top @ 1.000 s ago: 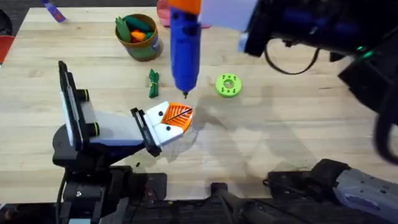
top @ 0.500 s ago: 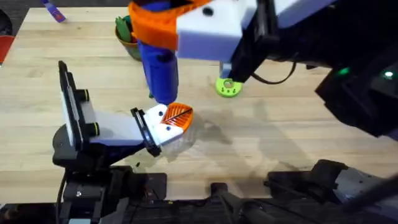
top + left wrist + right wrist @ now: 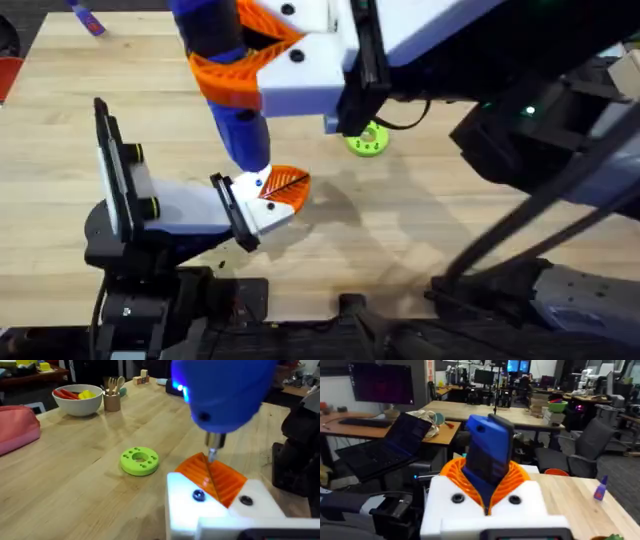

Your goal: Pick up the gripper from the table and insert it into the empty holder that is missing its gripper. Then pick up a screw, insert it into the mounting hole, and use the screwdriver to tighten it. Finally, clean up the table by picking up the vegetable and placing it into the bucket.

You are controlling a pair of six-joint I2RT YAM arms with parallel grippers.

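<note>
My right gripper hangs large over the table's back left, shut on the blue screwdriver. The right wrist view shows that screwdriver clamped between orange fingers. Its silver tip points down onto the orange gripper, which sits in the white holder at the left arm's tip. From overhead, the left gripper is held over the table, orange wedges together, in the white holder. Two dark screw heads sit in the mount. The vegetable and bucket are hidden behind the right gripper.
A green round disc lies on the wood right of the screwdriver, also the disc in the left wrist view. Farther off stand a white bowl, a small wooden cup and a pink pouch.
The right arm has swung left and closer under the camera with the screwdriver, now covering the bucket and vegetable. Its tip shifted left along the orange finger. The left arm stayed still.
</note>
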